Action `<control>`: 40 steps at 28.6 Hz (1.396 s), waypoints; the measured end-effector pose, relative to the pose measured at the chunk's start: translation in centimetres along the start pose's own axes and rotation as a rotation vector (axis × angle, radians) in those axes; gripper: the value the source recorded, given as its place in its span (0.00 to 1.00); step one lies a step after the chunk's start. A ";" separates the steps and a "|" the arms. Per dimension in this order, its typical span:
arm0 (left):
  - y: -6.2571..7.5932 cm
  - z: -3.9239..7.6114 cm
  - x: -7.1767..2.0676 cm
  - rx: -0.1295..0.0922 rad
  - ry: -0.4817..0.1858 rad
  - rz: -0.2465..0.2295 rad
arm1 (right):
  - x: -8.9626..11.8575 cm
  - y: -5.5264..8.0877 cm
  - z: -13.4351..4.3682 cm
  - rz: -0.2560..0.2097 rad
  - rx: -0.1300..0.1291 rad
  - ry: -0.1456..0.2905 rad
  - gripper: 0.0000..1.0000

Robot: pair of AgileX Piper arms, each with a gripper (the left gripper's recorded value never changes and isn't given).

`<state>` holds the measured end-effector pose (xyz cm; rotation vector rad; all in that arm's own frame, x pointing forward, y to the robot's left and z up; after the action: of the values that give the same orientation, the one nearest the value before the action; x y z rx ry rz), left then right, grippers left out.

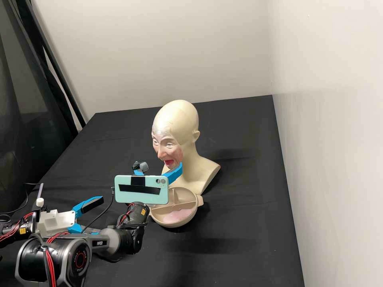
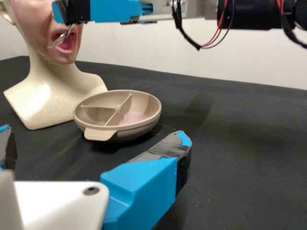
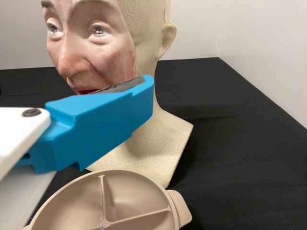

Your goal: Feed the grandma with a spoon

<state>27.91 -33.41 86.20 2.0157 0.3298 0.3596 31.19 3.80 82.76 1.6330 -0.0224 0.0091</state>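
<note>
Two arms come in low from 7 o'clock in the high view, over a black cloth-covered surface (image 1: 239, 159). Near the middle stands a cream mannequin bust with an old woman's painted face (image 1: 179, 135), mouth open. At its 6 o'clock, just beside the base, sits a beige divided plastic bowl (image 1: 187, 196) with a pale pink patch in one compartment. The right end effector (image 1: 177, 170) is raised to the mouth, with a mint-green phone (image 1: 141, 189) mounted behind it. The left end effector (image 1: 88, 217) hangs low at the bowl's 8 o'clock, well apart from it, its fingers spread.

From the left wrist, that arm's own blue fingers (image 2: 158, 167) stand wide apart. Beyond them are the bowl (image 2: 120, 112) and the bust (image 2: 48, 96). The right end effector (image 2: 64, 12) has a small metal spoon (image 2: 58, 40) at the tip of one of its parted fingers, short of the open mouth.

From the right wrist, one blue finger (image 3: 96, 120) reaches just under the bust's (image 3: 144, 28) mouth, above the bowl (image 3: 110, 206).
</note>
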 end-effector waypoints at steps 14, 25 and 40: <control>0.1 -0.1 0.05 0.003 0.000 0.001 | -0.1 -0.1 0.1 -0.003 0.002 -0.004 1.00; 0.0 -0.1 0.05 0.005 -0.003 0.000 | -1.8 -0.1 2.6 -0.004 0.001 -0.070 0.00; 0.0 -0.1 0.05 0.006 -0.005 0.000 | -3.7 0.4 2.8 0.000 -0.004 -0.014 0.00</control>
<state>27.94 -33.36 86.25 2.0220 0.3282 0.3537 27.42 1.01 82.92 1.6288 -0.0338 -0.0025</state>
